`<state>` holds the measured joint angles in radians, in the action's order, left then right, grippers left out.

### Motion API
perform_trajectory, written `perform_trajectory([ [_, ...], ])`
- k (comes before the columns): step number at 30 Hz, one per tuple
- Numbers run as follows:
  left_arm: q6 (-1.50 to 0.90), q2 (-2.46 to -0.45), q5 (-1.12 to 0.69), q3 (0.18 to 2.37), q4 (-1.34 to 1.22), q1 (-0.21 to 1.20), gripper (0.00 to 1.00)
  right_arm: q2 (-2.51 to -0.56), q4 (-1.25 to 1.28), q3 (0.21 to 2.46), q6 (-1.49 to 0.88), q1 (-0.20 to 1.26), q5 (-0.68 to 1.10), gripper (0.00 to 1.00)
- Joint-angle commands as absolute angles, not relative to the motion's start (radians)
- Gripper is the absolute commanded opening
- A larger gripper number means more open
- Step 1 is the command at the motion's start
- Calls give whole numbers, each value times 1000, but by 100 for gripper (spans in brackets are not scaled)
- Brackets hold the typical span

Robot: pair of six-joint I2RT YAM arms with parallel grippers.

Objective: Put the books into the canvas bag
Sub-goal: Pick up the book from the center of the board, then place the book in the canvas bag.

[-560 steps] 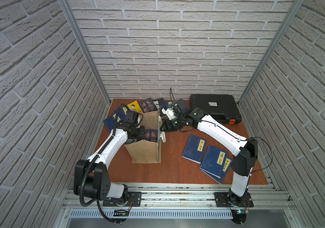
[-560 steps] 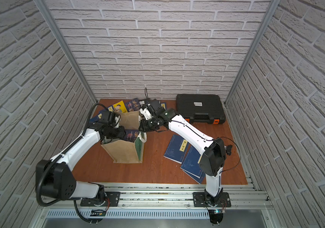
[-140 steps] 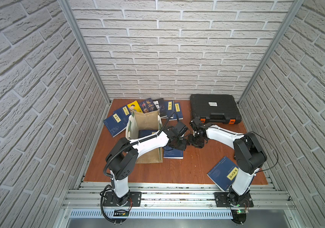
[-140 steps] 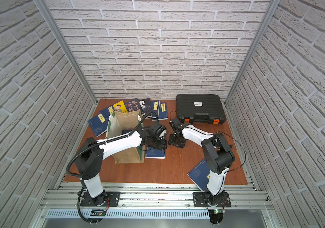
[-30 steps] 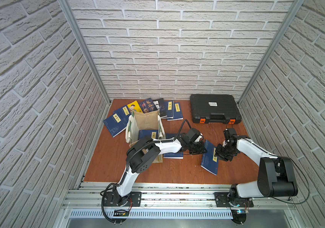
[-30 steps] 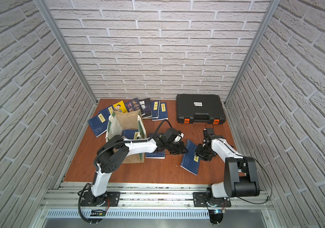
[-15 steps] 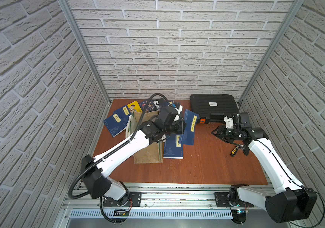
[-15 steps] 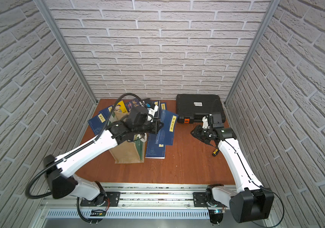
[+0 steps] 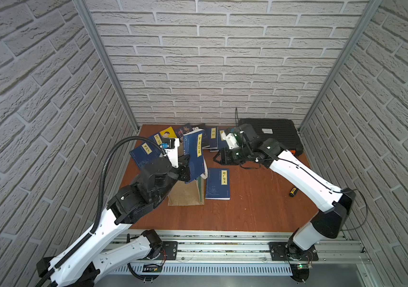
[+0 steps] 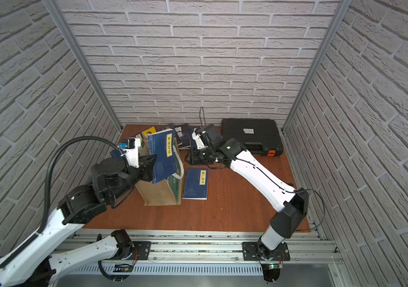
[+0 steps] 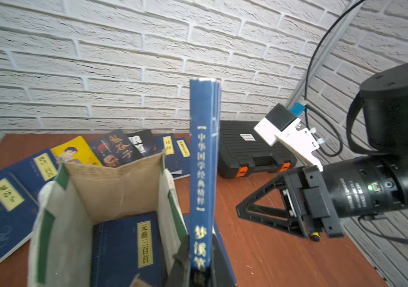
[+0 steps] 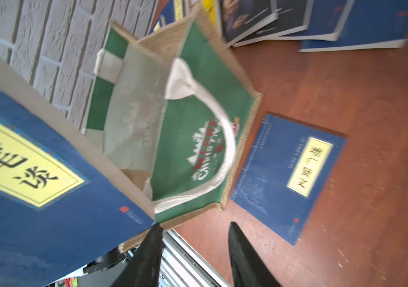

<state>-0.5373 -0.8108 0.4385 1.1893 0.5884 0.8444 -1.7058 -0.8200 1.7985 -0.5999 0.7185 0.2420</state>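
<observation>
Backdrop: white brick walls (image 9: 222, 62) on three sides, plain boxed-in setup.
table (image 9: 247, 211): reddish-brown wood, everything sits on it.
black case (image 9: 270, 134): orange latches, lying flat behind the right fingers, well apart from the left ones.
canvas bag (image 9: 185, 196): tan with green panels and white handles, standing open right under the left fingers. The right fingers hang off its green side, not touching.
back row of books (image 11: 123, 149): fanned flat along the wall, beyond both sets of fingers, with one yellow cartoon cover in there.
held book (image 9: 194, 154): navy with a yellow label, upright, pinched near its lower end, up above the bag's rim and not down inside.
loose book (image 9: 218, 184): navy, flat on the table just beside the bag's green side, below the right fingers.
book inside the bag (image 11: 128, 248): navy, lying at the bottom, below the left fingers.
left gripper (image 9: 187, 171): fingers clamped tight on the held book.
right gripper (image 12: 195, 226): fingers (image 12: 151, 248) parted a fair bit, nothing between them.
small black-and-yellow thing (image 9: 293, 191): on the table, well away from both sets of fingers, too tiny to tell what it is.
</observation>
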Motion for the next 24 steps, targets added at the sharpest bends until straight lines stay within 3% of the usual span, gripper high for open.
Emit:
perform_trajectory([
  [1,-557,-746,547,1181,615,846,0,-1804,-838,1929,-569,773,262,45],
  [10,-543,-671,632,1231,715,846,0,-1938,-873,2052,-577,798,298,46],
  [14,-491,-715,659,1289,737,844,0,-1921,-887,2016,-572,798,273,37],
  [18,-460,-821,653,1383,792,812,0,-1871,-867,1938,-573,798,247,35],
  [24,-513,-989,307,1498,856,579,0,-1830,-859,1883,-563,798,228,35],
])
